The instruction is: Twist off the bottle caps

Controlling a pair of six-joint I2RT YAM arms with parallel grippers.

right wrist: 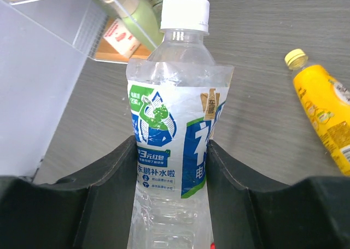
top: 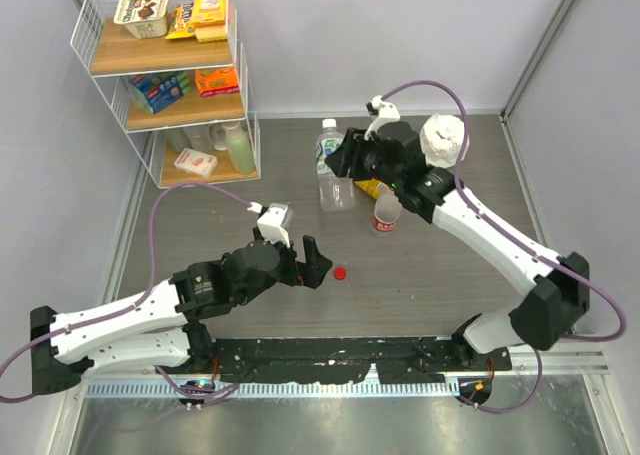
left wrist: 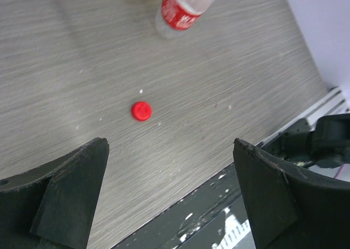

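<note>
My right gripper [top: 345, 163] [right wrist: 170, 145] is shut on the body of the clear bottle with the blue-white label [top: 335, 180] [right wrist: 175, 150]. Its white cap [top: 328, 125] [right wrist: 185, 13] is on. I cannot tell whether this bottle stands or is tilted. The yellow-orange bottle [right wrist: 324, 106] lies to its right with its yellow cap [right wrist: 296, 57] on, and is mostly hidden under the right arm in the top view [top: 372, 187]. The red-label bottle [top: 386, 213] [left wrist: 186, 8] stands apart. The red cap [top: 340, 272] [left wrist: 141, 111] lies loose on the table. My left gripper [top: 315, 260] [left wrist: 169, 145] is open and empty beside it.
A wire shelf rack [top: 165, 75] with packets and bottles stands at the back left. A white crumpled lump [top: 445, 140] sits by the right wrist. The black mounting rail [top: 330, 355] runs along the near edge, just below my left fingers [left wrist: 71, 189].
</note>
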